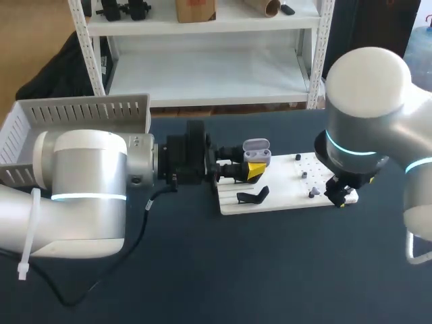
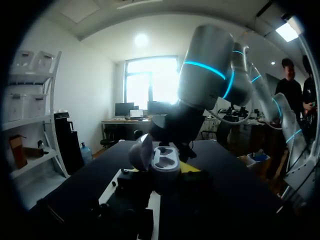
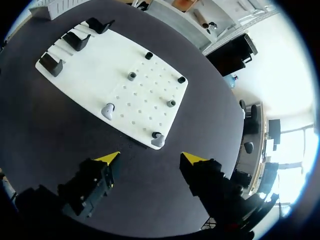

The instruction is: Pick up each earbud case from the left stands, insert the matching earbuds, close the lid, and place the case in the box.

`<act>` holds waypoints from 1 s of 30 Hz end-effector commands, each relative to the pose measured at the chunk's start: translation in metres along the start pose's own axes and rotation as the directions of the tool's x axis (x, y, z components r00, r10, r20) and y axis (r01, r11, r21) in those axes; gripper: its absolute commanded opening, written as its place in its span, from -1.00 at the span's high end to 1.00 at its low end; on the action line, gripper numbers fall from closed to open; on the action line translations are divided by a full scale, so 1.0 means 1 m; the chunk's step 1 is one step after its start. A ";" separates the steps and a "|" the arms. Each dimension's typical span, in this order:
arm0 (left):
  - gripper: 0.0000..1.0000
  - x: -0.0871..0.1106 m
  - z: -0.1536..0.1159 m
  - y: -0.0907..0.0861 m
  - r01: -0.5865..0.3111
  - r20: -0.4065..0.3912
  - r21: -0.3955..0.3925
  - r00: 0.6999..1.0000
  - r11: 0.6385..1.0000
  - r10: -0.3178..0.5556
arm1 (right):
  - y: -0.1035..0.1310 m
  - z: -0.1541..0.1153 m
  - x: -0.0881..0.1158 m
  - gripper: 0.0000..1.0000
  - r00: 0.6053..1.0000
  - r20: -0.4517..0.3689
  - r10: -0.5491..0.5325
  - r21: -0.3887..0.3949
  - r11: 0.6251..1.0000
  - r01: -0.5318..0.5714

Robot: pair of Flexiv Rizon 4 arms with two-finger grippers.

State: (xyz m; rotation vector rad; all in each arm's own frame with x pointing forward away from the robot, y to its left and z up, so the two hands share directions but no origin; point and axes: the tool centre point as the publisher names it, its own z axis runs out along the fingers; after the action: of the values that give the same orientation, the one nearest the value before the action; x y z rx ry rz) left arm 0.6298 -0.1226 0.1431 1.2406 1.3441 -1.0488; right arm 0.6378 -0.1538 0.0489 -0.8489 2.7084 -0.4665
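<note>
Dark table (image 1: 202, 270) up front. White metal shelf unit (image 1: 209, 74) right behind, wood floor (image 1: 34, 34) at far corner. Bright window (image 2: 150, 80) in far wall, desks (image 2: 131, 120) w/ monitors below. Round ceiling light (image 2: 141, 40) on. White walls (image 2: 95, 90).

Surface: you are working on a dark navy matte tabletop (image 1: 270, 270). A flat white rectangular board (image 1: 290, 197) lies on it near the middle. The right wrist view shows a regular grid of small holes across one half of the board. A thin black cable (image 1: 143, 223) trails in a loose curve over the tabletop's left part.
</note>
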 end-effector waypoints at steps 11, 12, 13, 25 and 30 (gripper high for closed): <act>1.00 0.001 0.000 0.000 -0.002 0.005 -0.002 1.000 1.000 0.002 | -0.003 0.015 -0.006 -0.14 0.998 -0.055 0.033 0.022 0.999 -0.032; 1.00 0.001 0.000 0.000 -0.002 0.005 -0.002 1.000 1.000 0.002 | -0.003 0.016 -0.007 -0.15 0.997 -0.064 0.038 0.022 0.999 -0.037; 1.00 0.001 0.000 0.000 -0.002 0.005 -0.002 1.000 1.000 0.002 | -0.003 0.017 -0.007 -0.15 0.997 -0.068 0.041 0.022 0.999 -0.039; 1.00 0.001 0.000 0.000 -0.002 0.005 -0.002 1.000 1.000 0.002 | -0.004 0.022 -0.015 -0.81 0.985 -0.156 0.074 0.062 0.996 -0.065; 1.00 0.001 0.000 0.000 -0.002 0.005 -0.002 1.000 1.000 0.002 | -0.006 0.022 -0.016 -0.81 0.984 -0.130 0.123 0.052 0.992 -0.117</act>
State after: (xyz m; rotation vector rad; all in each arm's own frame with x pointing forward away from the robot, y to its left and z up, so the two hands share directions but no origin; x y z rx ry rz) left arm 0.6298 -0.1227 0.1431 1.2406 1.3440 -1.0488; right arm 0.6604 -0.1518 0.0352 -0.6715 2.8405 -0.5770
